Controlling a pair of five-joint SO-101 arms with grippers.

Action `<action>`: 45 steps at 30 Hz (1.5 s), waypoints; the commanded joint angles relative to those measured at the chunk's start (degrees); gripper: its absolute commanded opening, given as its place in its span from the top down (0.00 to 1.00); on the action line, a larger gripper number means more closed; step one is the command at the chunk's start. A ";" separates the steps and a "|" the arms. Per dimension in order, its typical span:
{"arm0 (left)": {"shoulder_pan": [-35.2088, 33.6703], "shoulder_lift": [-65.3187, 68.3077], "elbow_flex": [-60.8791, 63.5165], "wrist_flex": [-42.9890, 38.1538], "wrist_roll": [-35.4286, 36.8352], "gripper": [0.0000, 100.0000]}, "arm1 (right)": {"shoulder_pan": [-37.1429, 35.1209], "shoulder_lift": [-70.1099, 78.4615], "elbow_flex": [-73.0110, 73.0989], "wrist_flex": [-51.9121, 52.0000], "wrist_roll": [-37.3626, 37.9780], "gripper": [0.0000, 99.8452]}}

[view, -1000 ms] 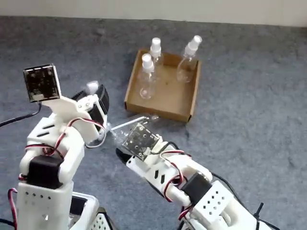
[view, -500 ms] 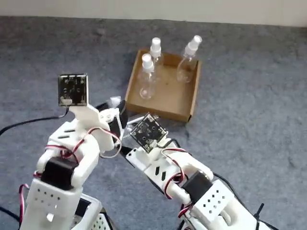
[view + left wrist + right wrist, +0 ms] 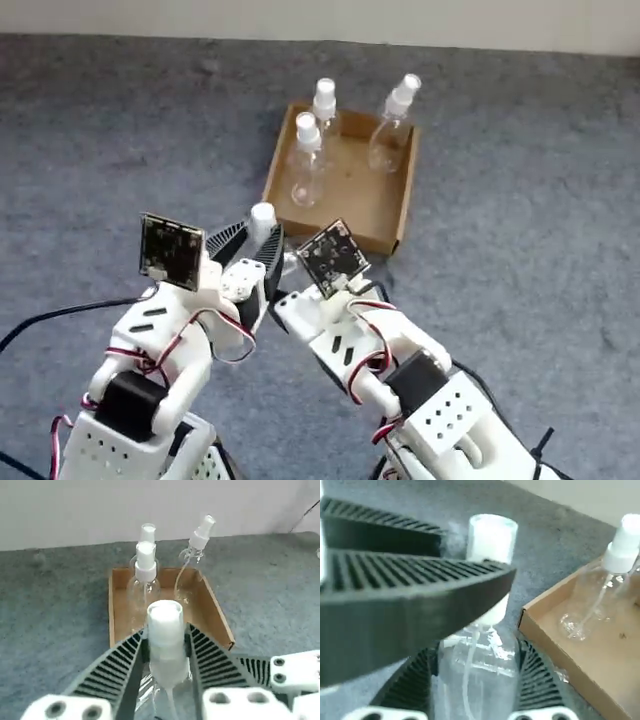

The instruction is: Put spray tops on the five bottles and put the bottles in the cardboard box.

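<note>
My left gripper is shut on a white spray top, which sits on the neck of a clear bottle. My right gripper is shut on that bottle's body and holds it upright. In the high view the spray top and both grippers meet just in front of the cardboard box. Three capped bottles stand in the box: one at the near left, one at the far left and one at the far right.
Grey carpet covers the table, with open room to the left and right of the box. A pale wall edge runs along the back. The box's near wall lies close behind the held bottle.
My left arm has swung right from the table's left side, bringing the spray top onto the bottle. My right gripper has turned the bottle a little.
</note>
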 commanded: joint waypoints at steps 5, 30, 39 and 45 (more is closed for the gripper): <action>0.57 2.24 -1.10 0.09 -1.23 0.87 | -5.67 -1.63 -5.67 2.42 6.15 1.00; -10.33 2.15 -11.38 13.01 -1.49 0.78 | 9.10 -1.01 -9.71 -7.16 5.89 1.00; -12.18 2.15 -6.81 10.37 -1.67 0.79 | 13.05 8.31 -20.88 -4.70 5.89 1.00; -12.00 2.15 -1.89 3.34 -2.37 0.78 | 13.05 24.31 -38.20 1.01 2.02 1.00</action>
